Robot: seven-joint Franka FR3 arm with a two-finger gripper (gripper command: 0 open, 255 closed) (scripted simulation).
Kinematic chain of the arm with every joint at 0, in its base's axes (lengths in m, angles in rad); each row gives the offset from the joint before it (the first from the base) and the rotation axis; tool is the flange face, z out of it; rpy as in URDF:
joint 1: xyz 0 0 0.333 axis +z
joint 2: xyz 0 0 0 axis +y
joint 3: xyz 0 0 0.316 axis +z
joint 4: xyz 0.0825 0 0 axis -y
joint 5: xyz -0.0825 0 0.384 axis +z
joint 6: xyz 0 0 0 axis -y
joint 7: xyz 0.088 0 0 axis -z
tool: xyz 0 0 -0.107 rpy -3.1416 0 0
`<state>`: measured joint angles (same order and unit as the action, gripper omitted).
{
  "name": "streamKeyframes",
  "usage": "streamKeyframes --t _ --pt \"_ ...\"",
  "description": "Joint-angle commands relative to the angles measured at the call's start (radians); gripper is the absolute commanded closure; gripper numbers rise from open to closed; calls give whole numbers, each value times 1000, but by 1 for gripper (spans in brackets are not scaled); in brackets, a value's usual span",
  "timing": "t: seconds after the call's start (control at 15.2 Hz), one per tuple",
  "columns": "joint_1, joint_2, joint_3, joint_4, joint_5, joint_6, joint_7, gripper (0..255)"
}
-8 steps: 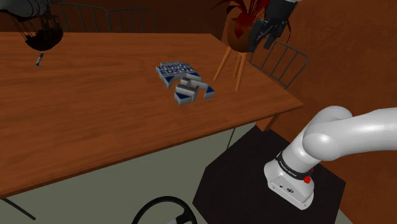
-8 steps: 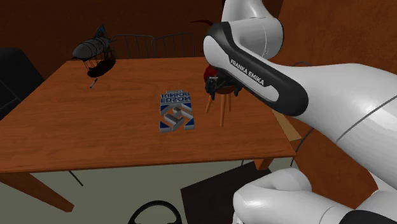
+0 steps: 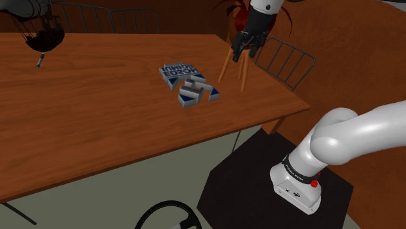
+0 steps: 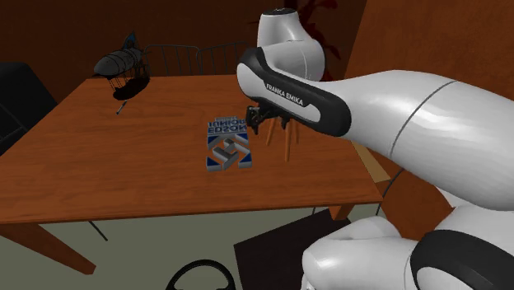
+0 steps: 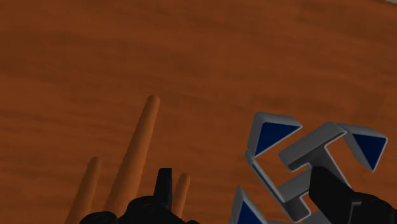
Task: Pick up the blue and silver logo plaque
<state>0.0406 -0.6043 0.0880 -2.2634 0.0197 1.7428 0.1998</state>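
— Where does the plaque (image 3: 189,84) lie, reckoned from the orange stand legs (image 3: 242,71)?

— Just beside them but not touching, flat on the wooden counter (image 3: 97,123); its blue and silver faces are turned up; we judge it rests that way because the broad back is its steadiest side.

— And why does our gripper (image 3: 240,54) hang where it does?

— It hovers over the upper part of the legs, high off the wood and off to one side of the plaque; we take the height as clearance from the legs; its fingers (image 5: 164,188) stand wide apart with nothing between them, so we hold nothing yet.

— Which way does the plaque point?

— Its long axis runs past the legs rather than at them; the emblem end lies nearer the legs' feet, the lettered end farther away; we reckon the fingers should straddle the short width, across that axis.
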Motion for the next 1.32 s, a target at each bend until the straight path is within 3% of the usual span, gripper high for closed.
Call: streamKeyframes --t 0.0,0.92,1.25 --pt "11 58 21 4 9 45 12 0" --pt "75 509 157 172 -2 266 110 0" --pt "80 547 163 147 -10 325 118 0"
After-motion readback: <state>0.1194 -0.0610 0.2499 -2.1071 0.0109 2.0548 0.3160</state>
